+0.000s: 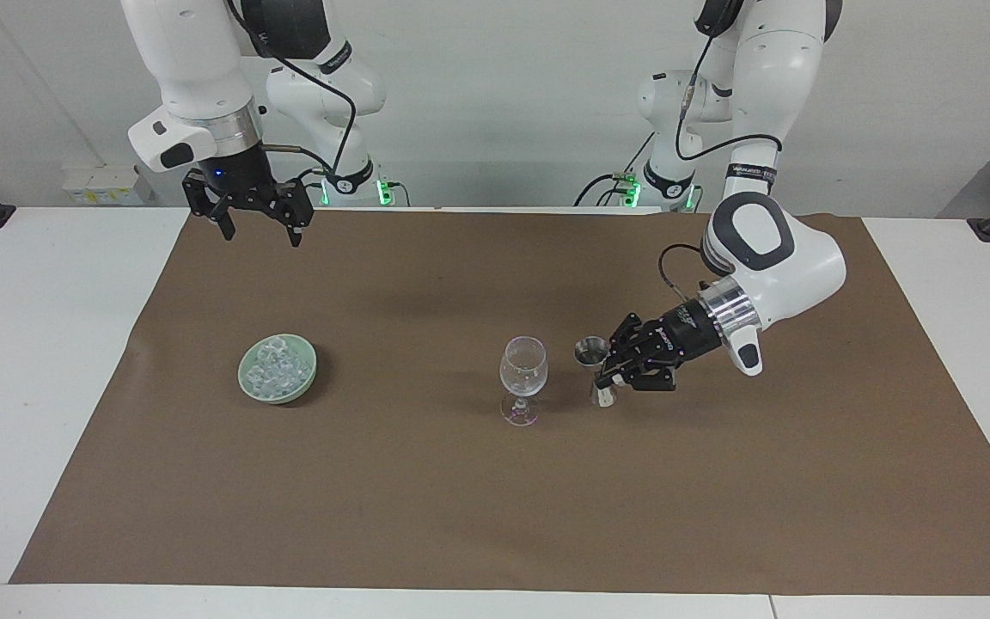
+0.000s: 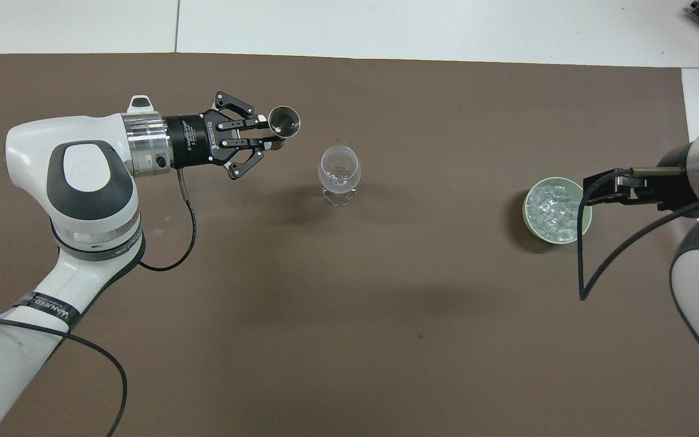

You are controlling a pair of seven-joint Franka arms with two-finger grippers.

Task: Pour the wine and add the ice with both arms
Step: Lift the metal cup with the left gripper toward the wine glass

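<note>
- The right gripper [image 1: 259, 228] hangs high over the brown mat's [image 1: 426, 516] edge nearest the robots, at about 11 o'clock of the facing view; its fingers [image 1: 228, 229] are spread apart and carry nothing. That arm waits.
- In the overhead view the black right gripper shows with part of its arm, at about 3 o'clock, overlapping the bowl's edge from above.
- The ice [image 1: 276, 368], a glistening heap of clear chunks, lies in a pale green bowl [image 1: 247, 385] on the mat toward the right arm's end of the table, at roughly 9 o'clock of the facing view. Overhead, the ice [image 2: 553, 209] fills the bowl [image 2: 528, 220].
- The wine glass [image 1: 523, 376] stands upright near the mat's middle, well apart from the bowl; overhead the wine glass [image 2: 340, 175] sits just above centre, at about 12 o'clock.
- The left gripper [image 1: 611, 371] reaches in well above the mat just beside the glass, toward the left arm's end, its fingers clamped on a small metal measuring cup [image 1: 590, 352].
- Overhead, the left gripper [image 2: 273, 135] lies level, pointing toward 3 o'clock, and the cup's [image 2: 283, 121] open mouth faces up, near the glass but not touching it.
</note>
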